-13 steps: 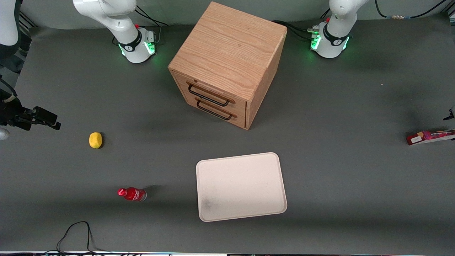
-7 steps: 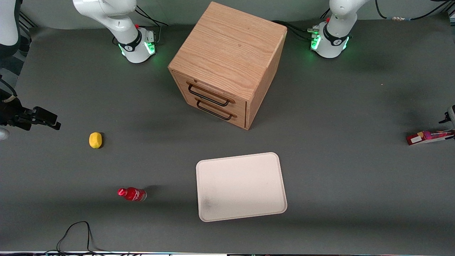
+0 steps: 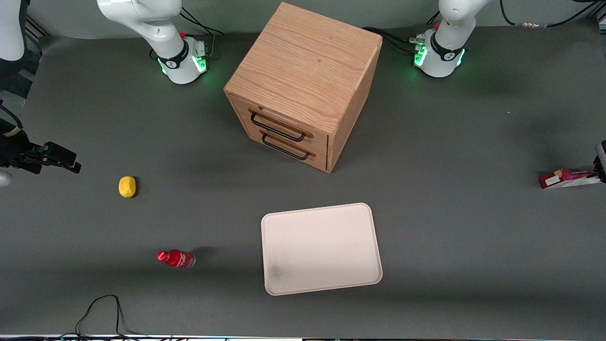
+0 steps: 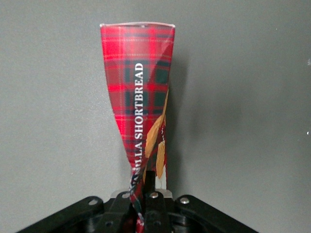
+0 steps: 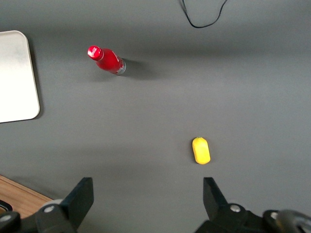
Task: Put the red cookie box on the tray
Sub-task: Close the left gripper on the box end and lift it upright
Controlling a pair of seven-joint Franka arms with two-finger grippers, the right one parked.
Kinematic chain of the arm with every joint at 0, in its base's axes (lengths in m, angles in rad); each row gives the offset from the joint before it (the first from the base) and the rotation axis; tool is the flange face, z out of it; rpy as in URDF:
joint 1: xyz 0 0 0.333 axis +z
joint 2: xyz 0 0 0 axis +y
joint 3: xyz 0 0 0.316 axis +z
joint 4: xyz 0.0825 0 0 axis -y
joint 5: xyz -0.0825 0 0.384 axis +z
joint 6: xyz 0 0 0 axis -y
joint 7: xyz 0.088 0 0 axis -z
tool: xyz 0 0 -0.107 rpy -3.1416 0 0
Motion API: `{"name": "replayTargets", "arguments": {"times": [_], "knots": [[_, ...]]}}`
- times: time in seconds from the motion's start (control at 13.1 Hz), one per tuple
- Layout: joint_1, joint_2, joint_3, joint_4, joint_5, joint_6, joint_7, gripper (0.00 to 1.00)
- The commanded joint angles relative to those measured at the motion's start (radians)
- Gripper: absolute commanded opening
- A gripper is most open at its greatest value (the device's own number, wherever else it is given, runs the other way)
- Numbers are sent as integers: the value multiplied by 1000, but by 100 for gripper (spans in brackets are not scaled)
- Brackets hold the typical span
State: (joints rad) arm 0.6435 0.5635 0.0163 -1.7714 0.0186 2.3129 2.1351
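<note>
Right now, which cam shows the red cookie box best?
Left wrist view: the red cookie box fills it, tartan print and lettering readable, one end pinched in the gripper. Front view catches only a sliver at the working arm's end of the table, away from the tray. Right wrist view: none of it.

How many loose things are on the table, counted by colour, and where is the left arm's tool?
Red: 2 (red cookie box, small red bottle)
Yellow: 1 (lemon)
Cream-white: 1 (tray)
Wood: 1 (drawer cabinet)
Total: 5
The tool is at the working arm's end of the table, closed on one end of the cookie box.
</note>
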Motion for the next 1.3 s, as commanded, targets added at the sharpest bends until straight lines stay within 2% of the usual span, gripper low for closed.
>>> {"name": "replayTargets", "arguments": {"times": [0.0, 0.46, 0.99, 1.22], "knots": [[-7, -22, 1, 0, -16, -12, 26, 0], [-31, -154, 2, 90, -16, -223, -1, 0], [-62, -249, 2, 372, 6, -650, -99, 0], [-87, -286, 1, 402, 7, -682, -184, 0]]}}
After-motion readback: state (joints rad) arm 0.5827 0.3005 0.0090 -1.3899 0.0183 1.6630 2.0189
